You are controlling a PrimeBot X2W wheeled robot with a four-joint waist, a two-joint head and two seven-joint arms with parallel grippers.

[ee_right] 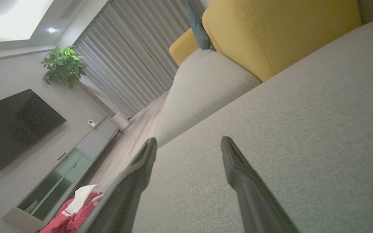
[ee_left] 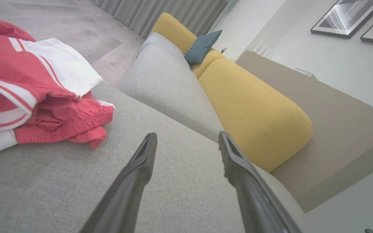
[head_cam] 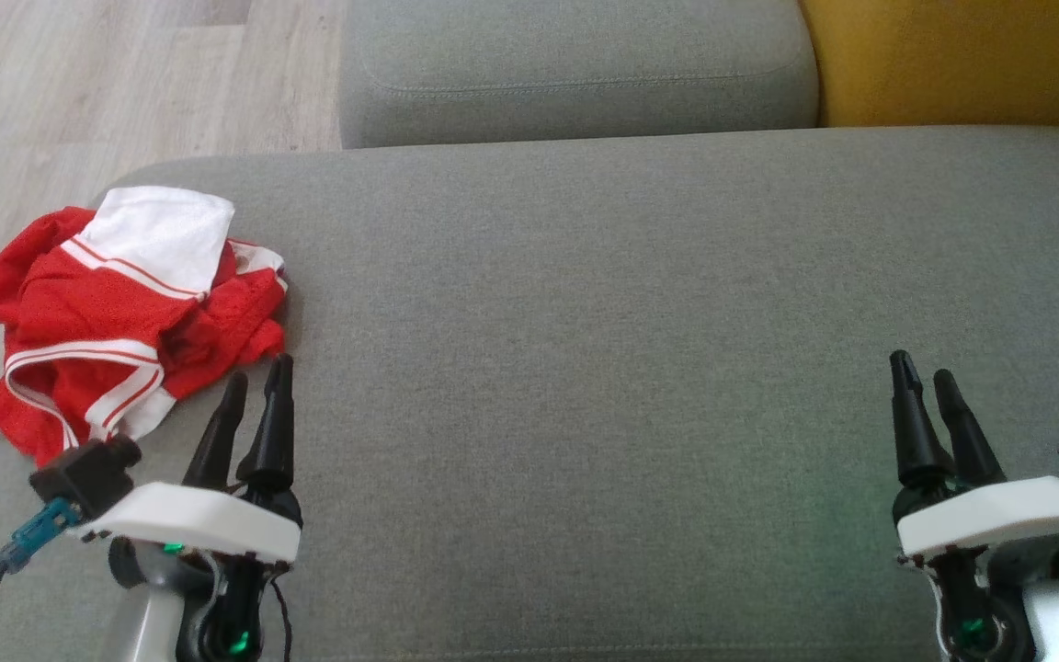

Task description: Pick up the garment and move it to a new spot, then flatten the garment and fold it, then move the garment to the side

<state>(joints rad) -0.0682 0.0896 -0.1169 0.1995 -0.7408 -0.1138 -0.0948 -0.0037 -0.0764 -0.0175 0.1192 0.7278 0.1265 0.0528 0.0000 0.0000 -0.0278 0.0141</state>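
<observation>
Found the garment (head_cam: 125, 313) crumpled in a red-and-white heap just ahead and left of the left pincer (head_cam: 260, 368), close to its tips, near the grey cushion's (head_cam: 585, 322) edge. Held that one and the right pincer (head_cam: 921, 366) spread wide, gripping nothing, probably readied for the first pickup. Noted the right pincer well apart from the cloth.

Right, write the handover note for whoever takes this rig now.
Left tool: open, empty, its tips just beside the garment's near edge, not touching it.
Right tool: open, empty, above bare cushion far to the right.
Garment: red and white, crumpled in a heap at the left edge of the grey seat cushion.
Done: nothing yet; the garment is not picked up.
Left: pick it up and move it to a new spot, flatten it, fold it, move it aside.
</observation>
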